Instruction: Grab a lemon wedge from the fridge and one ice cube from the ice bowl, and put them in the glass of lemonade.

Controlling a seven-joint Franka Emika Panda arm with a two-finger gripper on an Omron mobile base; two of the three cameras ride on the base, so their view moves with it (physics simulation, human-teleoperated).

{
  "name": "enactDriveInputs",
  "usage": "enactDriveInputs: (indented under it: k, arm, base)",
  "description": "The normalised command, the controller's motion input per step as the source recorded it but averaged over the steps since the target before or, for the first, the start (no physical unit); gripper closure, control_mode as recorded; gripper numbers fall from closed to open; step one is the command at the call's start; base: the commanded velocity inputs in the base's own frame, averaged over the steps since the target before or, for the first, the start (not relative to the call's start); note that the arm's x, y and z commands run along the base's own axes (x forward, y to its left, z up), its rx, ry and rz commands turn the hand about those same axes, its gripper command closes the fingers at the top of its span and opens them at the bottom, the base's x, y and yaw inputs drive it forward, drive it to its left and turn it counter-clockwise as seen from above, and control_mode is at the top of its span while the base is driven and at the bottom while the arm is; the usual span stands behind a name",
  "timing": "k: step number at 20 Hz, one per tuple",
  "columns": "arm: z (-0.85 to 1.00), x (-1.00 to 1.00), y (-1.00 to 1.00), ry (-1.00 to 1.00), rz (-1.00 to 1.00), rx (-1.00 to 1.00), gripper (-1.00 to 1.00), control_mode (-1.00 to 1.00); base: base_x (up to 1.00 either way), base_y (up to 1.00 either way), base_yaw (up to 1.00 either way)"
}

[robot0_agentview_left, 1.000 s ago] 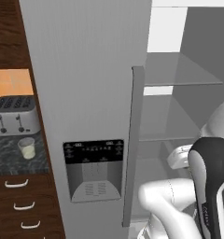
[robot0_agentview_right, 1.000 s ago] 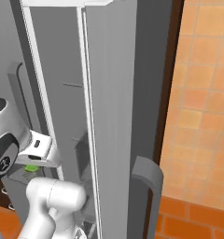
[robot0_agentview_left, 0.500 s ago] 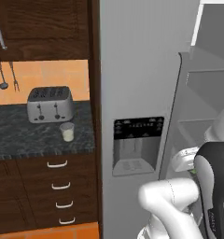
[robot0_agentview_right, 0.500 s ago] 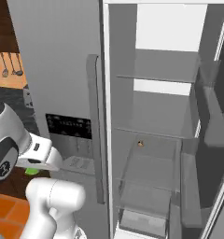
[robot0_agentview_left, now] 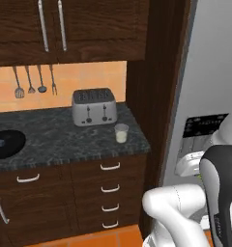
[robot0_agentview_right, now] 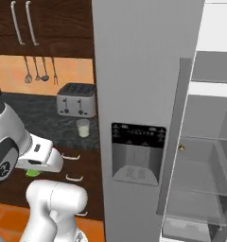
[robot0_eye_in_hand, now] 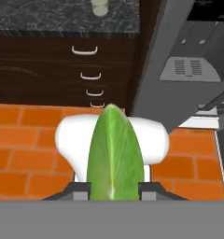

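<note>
Lemon wedge (robot0_eye_in_hand: 114, 154): yellow-green, paler streak down the middle, between dark grey finger tips (robot0_eye_in_hand: 81, 190).
Fridge (robot0_agentview_right: 148, 71): plain grey metal; dispenser (robot0_agentview_right: 136, 153) panel black, recess grey. Shelves (robot0_agentview_right: 200, 189) inside pale grey, translucent.
Glass (robot0_agentview_left: 121, 133): clear, with whitish-yellow liquid.
Bowl (robot0_agentview_left: 6, 143): black.
Toaster (robot0_agentview_left: 94, 106): silver-grey, dark slots on top.
Counter (robot0_agentview_left: 65, 140): dark grey, speckled stone pattern.
Cabinets (robot0_agentview_left: 69, 29) and drawers (robot0_agentview_left: 108, 193): dark brown wood grain; handles pale silver.
Wall (robot0_agentview_left: 60, 82) behind the counter: orange tile. Utensils (robot0_agentview_left: 33, 79) hanging on it: grey.
Floor (robot0_eye_in_hand: 25, 154): orange brick-like tile with light joints.
</note>
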Motion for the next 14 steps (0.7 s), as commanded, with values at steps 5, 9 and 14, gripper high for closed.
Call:
enactDriveInputs:
  k: [5, 9, 14]
  arm:
    - [0.00, 0.00, 0.00, 0.00, 0.00, 0.00, 1.00, 1.00]
    - [0.00, 0.00, 0.00, 0.00, 0.00, 0.00, 1.00, 1.00]
    - [0.00, 0.00, 0.00, 0.00, 0.00, 0.00, 1.00, 1.00]
  base:
    - [0.49, 1.00, -0.19]
    - [0.94, 1.00, -0.03]
    - [0.74, 0.54, 0.04]
